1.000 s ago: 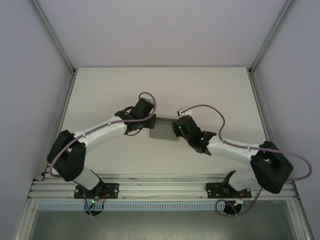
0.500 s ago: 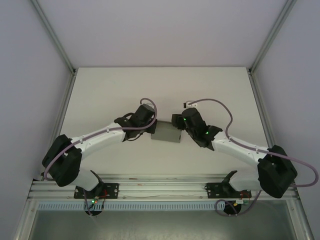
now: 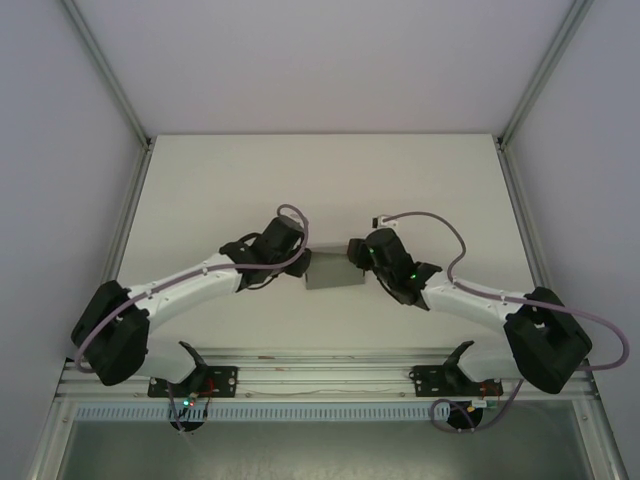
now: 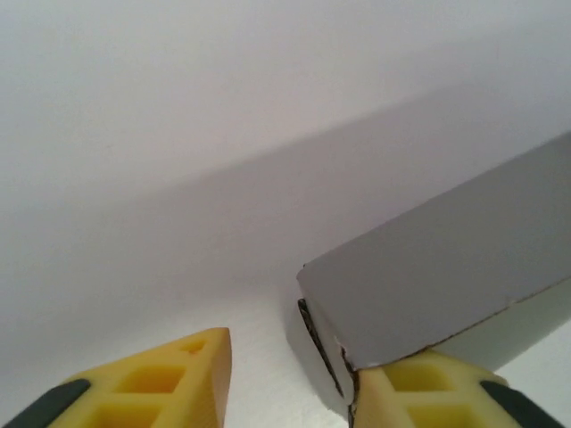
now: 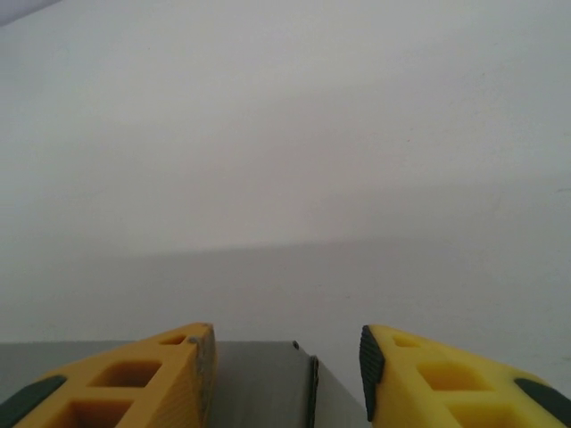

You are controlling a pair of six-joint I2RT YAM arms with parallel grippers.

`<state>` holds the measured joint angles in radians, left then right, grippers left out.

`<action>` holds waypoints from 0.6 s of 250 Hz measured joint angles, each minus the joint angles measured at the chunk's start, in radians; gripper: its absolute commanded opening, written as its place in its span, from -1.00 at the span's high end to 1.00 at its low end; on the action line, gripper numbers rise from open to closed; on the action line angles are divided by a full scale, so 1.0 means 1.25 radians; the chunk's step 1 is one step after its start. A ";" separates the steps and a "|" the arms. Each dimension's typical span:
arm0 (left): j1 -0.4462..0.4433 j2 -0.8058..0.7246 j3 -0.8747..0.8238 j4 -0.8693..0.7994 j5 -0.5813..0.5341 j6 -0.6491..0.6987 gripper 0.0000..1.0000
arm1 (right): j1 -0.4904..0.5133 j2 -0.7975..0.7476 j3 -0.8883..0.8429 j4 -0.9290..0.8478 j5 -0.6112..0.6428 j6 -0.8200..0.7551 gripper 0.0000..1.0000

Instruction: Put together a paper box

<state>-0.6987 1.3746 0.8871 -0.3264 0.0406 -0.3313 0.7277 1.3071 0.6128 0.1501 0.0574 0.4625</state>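
- The paper box (image 3: 333, 273) is a small grey box. It sits near the middle of the white table (image 3: 200, 190).
- Two arms reach in from both sides and meet at the box (like two hands around a toy).
- From above, the left claw (image 3: 304, 262) is at the box's left end. The right claw (image 3: 356, 251) is at the box's far right corner.
- In the left wrist view, the left claw's two yellow fingers (image 4: 169, 383) stand apart, with bare table between them.
- A corner of the box sits right against the finger on the right of that picture. The box's grey side runs off up and to the right.
- The other finger is well apart from the box. So the left claw is open and has hold of nothing.
- A thin dark slit shows at that corner of the box.
- In the right wrist view, the right claw's yellow fingers (image 5: 446, 379) are apart too.
- The grey top of the box lies low between them, next to the finger on the left of the picture. I cannot tell if it touches that finger.
- A strip of table shows between the box's edge and the other finger. So the right claw is open and is not squeezing the box.
- A purple cable (image 3: 290, 215) loops over each arm.
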 measured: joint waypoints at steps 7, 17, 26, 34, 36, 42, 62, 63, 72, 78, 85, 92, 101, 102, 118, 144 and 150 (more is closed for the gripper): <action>0.000 -0.010 0.000 -0.016 0.004 0.005 0.08 | 0.000 0.000 -0.003 0.008 -0.003 0.005 0.21; -0.002 -0.022 0.000 -0.032 0.009 0.008 0.00 | 0.002 0.000 -0.006 0.019 -0.008 0.014 0.26; -0.002 -0.033 0.002 -0.047 0.013 0.010 -0.07 | 0.005 0.000 -0.009 0.025 -0.010 0.019 0.27; -0.002 -0.042 0.003 -0.060 0.019 0.012 -0.15 | 0.008 0.000 -0.010 0.031 -0.011 0.021 0.27; -0.002 -0.044 0.004 -0.062 0.021 0.010 -0.17 | 0.008 0.000 -0.011 0.032 -0.010 0.023 0.27; -0.002 -0.050 0.007 -0.073 0.025 0.011 -0.22 | 0.009 0.000 -0.014 0.037 -0.010 0.023 0.27; -0.002 -0.066 0.016 -0.089 0.029 0.003 -0.30 | 0.011 -0.003 -0.024 0.049 -0.009 0.031 0.27; -0.002 -0.067 0.017 -0.090 0.029 0.003 -0.30 | 0.011 -0.003 -0.025 0.049 -0.009 0.032 0.27; -0.002 -0.072 0.023 -0.095 0.029 -0.004 -0.30 | 0.013 -0.008 -0.032 0.055 -0.007 0.032 0.28; -0.002 -0.073 0.027 -0.096 0.029 -0.008 -0.33 | 0.013 -0.011 -0.037 0.058 -0.007 0.033 0.28; -0.002 -0.074 0.033 -0.096 0.030 -0.013 -0.34 | 0.014 -0.016 -0.044 0.062 -0.006 0.034 0.30; -0.002 -0.074 0.039 -0.096 0.032 -0.016 -0.35 | 0.016 -0.020 -0.050 0.067 -0.007 0.034 0.31; -0.002 -0.074 0.048 -0.092 0.038 -0.022 -0.36 | 0.021 -0.022 -0.057 0.077 -0.007 0.034 0.31; -0.002 -0.074 0.049 -0.092 0.039 -0.023 -0.36 | 0.022 -0.023 -0.057 0.078 -0.007 0.034 0.31; -0.002 -0.074 0.062 -0.085 0.048 -0.029 -0.36 | 0.031 -0.023 -0.067 0.097 -0.007 0.034 0.33; -0.002 -0.067 0.073 -0.077 0.060 -0.031 -0.38 | 0.046 -0.018 -0.077 0.126 -0.006 0.034 0.35; -0.002 -0.063 0.074 -0.077 0.059 -0.034 -0.41 | 0.049 -0.014 -0.078 0.133 -0.004 0.032 0.35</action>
<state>-0.7006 1.2964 0.9798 -0.4229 0.1146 -0.3740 0.7891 1.2892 0.5159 0.3161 0.0521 0.5030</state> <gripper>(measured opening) 0.683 0.330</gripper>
